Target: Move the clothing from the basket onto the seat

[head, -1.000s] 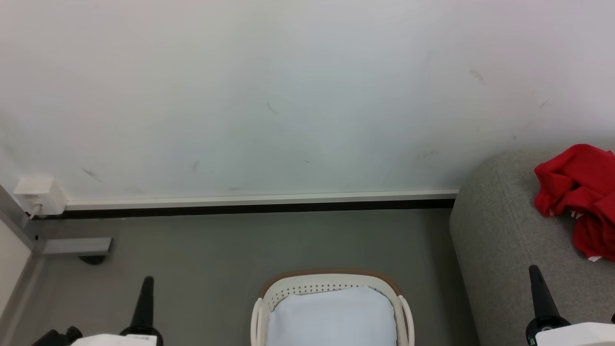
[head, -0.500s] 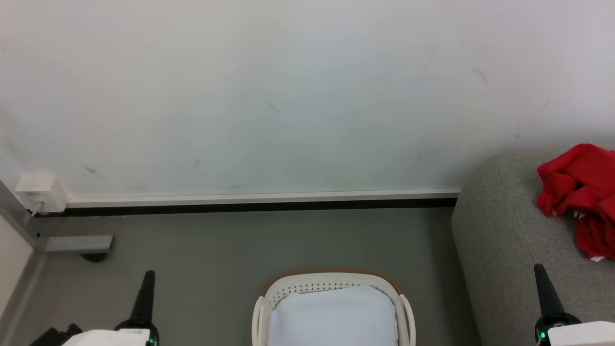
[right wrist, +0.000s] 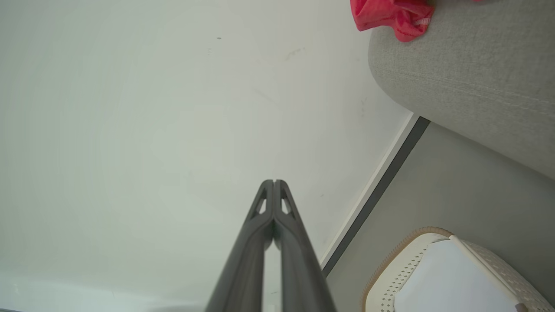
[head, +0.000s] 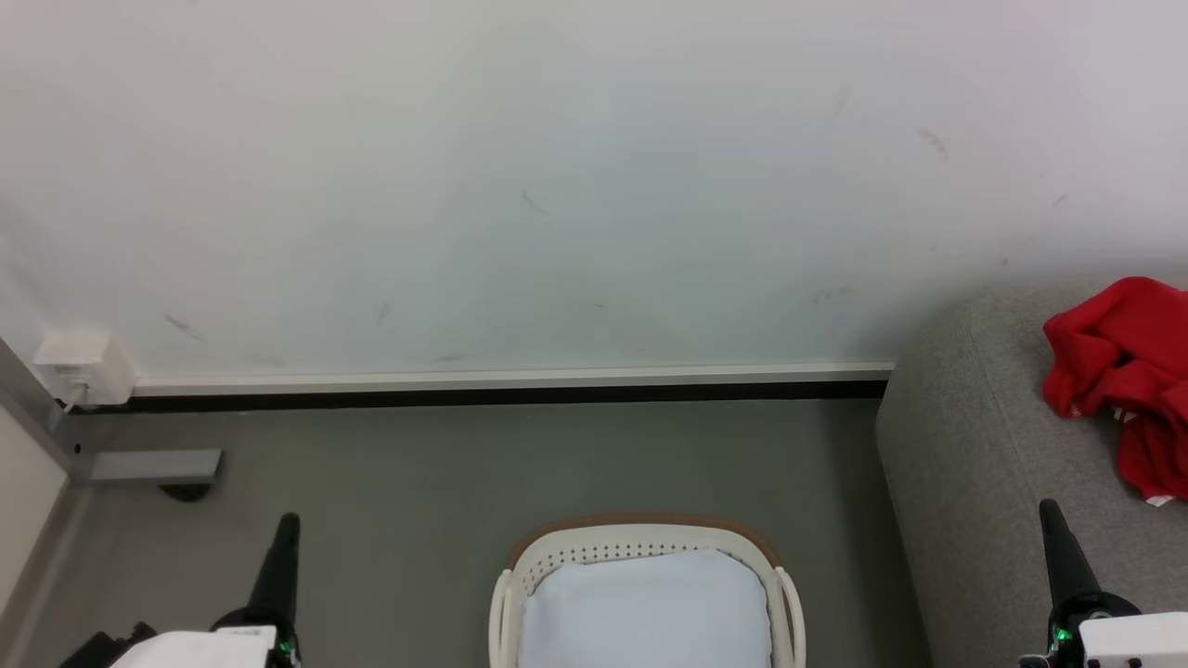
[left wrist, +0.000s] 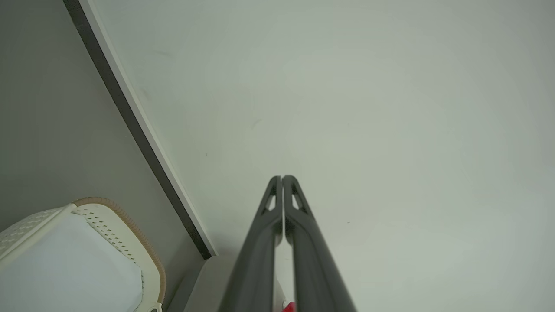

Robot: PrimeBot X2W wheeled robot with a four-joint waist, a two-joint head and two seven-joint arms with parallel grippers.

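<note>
from my head camera, the bright red soft sports clothing (head: pixel 1118 371) lies crumpled on the large grey fabric seat (head: pixel 965 482) at three o'clock. the cream perforated plastic basket (head: pixel 640 543) at six o'clock holds a flat pale bluish-white pad (head: pixel 645 612), with no red that i can see, so i judge the job done. my left gripper (left wrist: pixel 282 178) and right gripper (right wrist: pixel 274 182) are both pinched closed on nothing.

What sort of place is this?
Probably a bare indoor room staged for laundry chores: a grey seat with red clothing on it, a basket on the floor, and a scuffed white wall.
</note>
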